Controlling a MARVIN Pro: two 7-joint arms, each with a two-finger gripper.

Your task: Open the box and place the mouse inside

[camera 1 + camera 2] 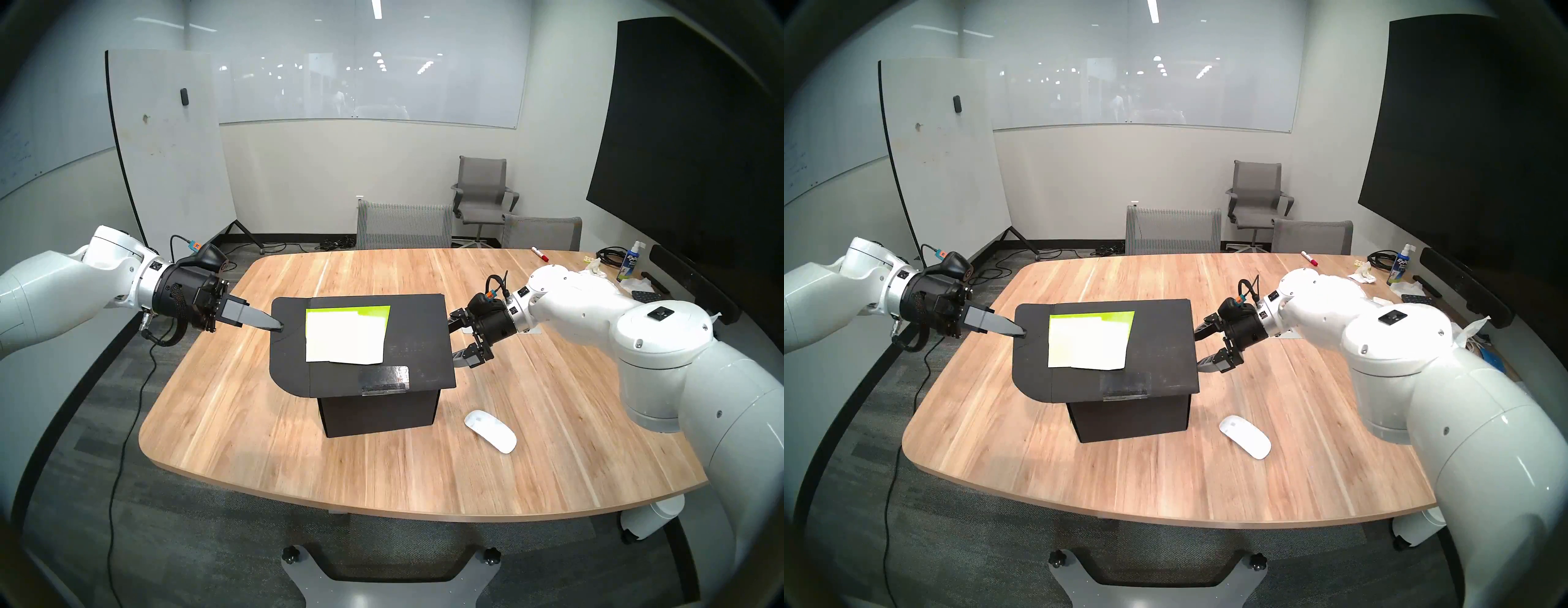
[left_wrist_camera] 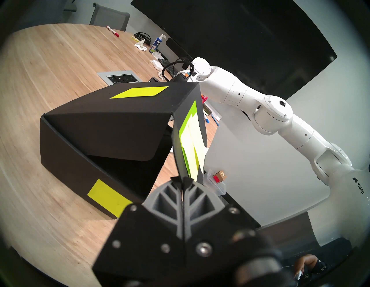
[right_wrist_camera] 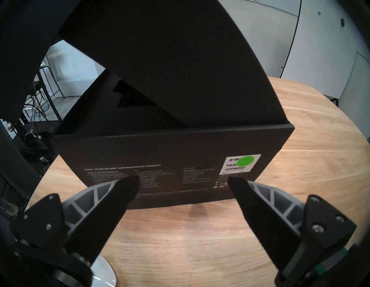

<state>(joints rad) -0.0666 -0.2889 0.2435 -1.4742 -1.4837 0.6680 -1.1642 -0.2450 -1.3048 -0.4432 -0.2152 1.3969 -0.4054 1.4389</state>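
The black box (image 1: 377,412) stands mid-table, its flap lid (image 1: 415,339) raised and bearing yellow-green and white notes. My left gripper (image 1: 278,327) is shut on the lid's left edge flap; in the left wrist view the gripper (image 2: 182,181) pinches that thin edge. Under the lifted lid (image 3: 180,60), the right wrist view shows the black insert. Close beside the box's right wall (image 3: 170,156), my right gripper (image 1: 456,342) is open and holds nothing. The white mouse (image 1: 490,431) lies on the table, front right of the box and below the right arm.
A red marker (image 1: 539,254), a spray bottle (image 1: 630,261), tissues and cables lie at the table's far right. A power panel (image 2: 121,77) is set into the tabletop to the right of the box. Chairs (image 1: 403,225) stand at the far edge.
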